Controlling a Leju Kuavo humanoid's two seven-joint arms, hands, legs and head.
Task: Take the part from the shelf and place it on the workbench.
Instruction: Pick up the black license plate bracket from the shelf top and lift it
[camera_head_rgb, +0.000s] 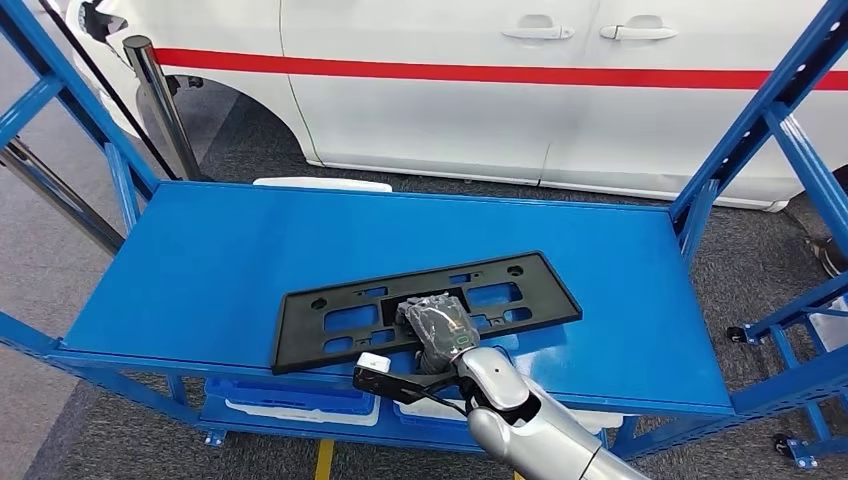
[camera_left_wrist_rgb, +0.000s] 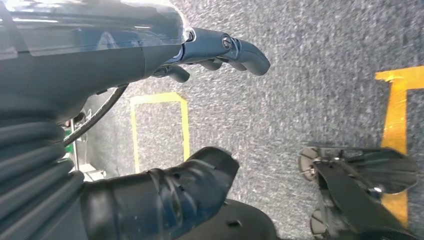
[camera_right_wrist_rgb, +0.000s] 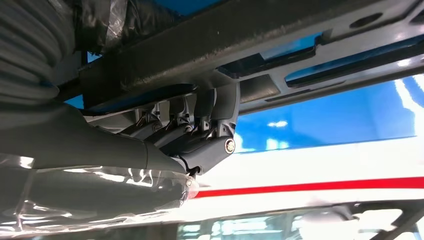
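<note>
The part, a long black plastic plate bracket (camera_head_rgb: 330, 320) with several cut-outs, is held tilted just above the blue shelf (camera_head_rgb: 220, 250), near its front edge and slightly askew. My right hand (camera_head_rgb: 437, 325) reaches in from below and sits on the bracket's middle. In the right wrist view its dark fingers (camera_right_wrist_rgb: 200, 132) curl around a bar of the bracket (camera_right_wrist_rgb: 280, 35) and grip it. My left hand (camera_left_wrist_rgb: 150, 60) hangs over the grey floor, thumb and fingers apart, holding nothing.
A white car with a red stripe (camera_head_rgb: 450, 90) stands close behind the shelf. Blue uprights (camera_head_rgb: 760, 120) frame the shelf on both sides, and a steel post (camera_head_rgb: 160, 100) rises at the back left. Blue crates (camera_head_rgb: 290, 400) sit on the level below. Yellow floor lines (camera_left_wrist_rgb: 400, 110) mark the carpet.
</note>
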